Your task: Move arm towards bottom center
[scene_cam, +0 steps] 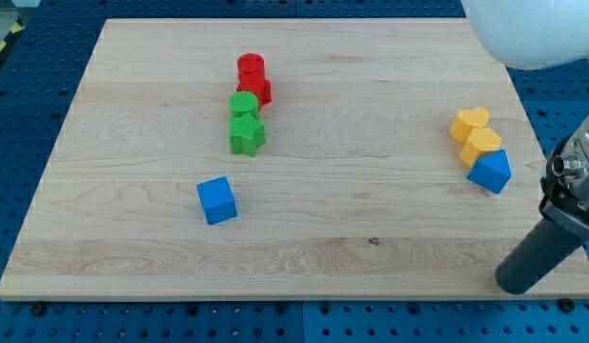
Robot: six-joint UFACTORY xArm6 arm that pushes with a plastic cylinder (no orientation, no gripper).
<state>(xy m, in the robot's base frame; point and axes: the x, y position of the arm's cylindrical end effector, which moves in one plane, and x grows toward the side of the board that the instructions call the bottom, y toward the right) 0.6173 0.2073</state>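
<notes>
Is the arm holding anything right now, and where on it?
Nothing is held. My tip rests on the bare board at the view's bottom right, apart from the blue block.

Blue cube, pale wooden board

red cylinder touching red block | green cylinder | green star | blue cube
</notes>
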